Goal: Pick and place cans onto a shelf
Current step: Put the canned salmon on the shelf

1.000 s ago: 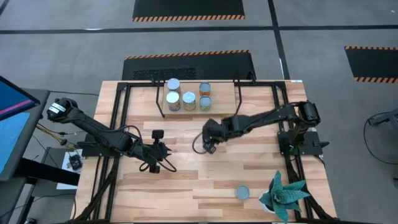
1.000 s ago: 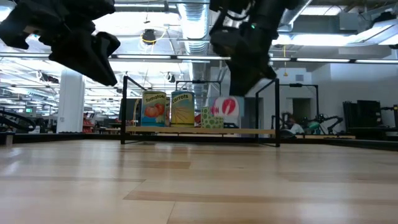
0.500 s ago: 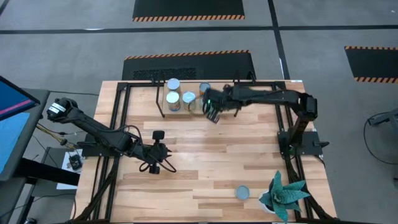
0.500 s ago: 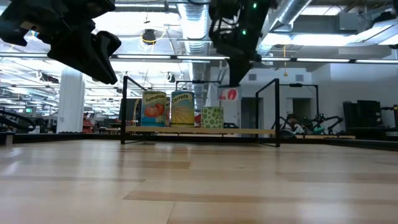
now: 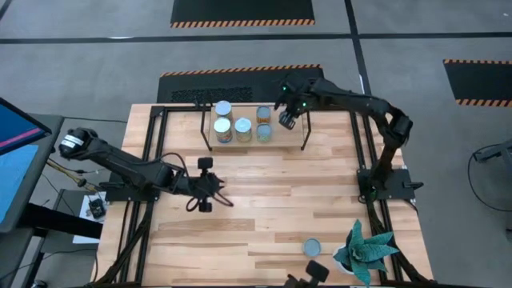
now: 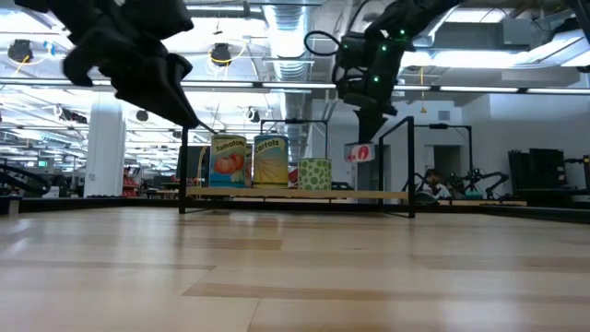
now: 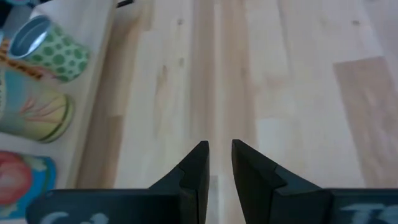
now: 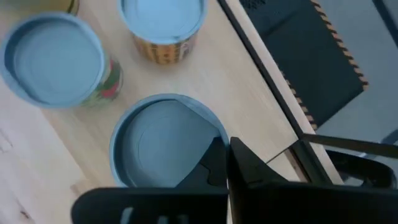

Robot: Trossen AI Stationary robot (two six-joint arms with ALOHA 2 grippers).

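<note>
The right gripper (image 5: 288, 120) hangs over the right end of the low light-wood shelf on black legs (image 5: 282, 138), fingers clenched on the rim of a blue-grey-topped can (image 8: 166, 146) held above the board. Five more label-wrapped cans (image 5: 242, 130) stand on the shelf's left half. A lone can (image 5: 311, 247) sits near the bench's near edge beside a green spiky plant (image 5: 366, 250). The left gripper (image 5: 203, 186), fingers slightly parted and empty, hovers over the bench's left-centre.

We're looking down at the shelf (image 5: 256, 128) sitting at the table's (image 5: 320, 208) far edge, five cans (image 5: 223, 130) standing on it toward its left end. One lone can (image 5: 312, 247) is standing near the front edge, just left of the plant (image 5: 365, 250) at the front right corner.
</note>
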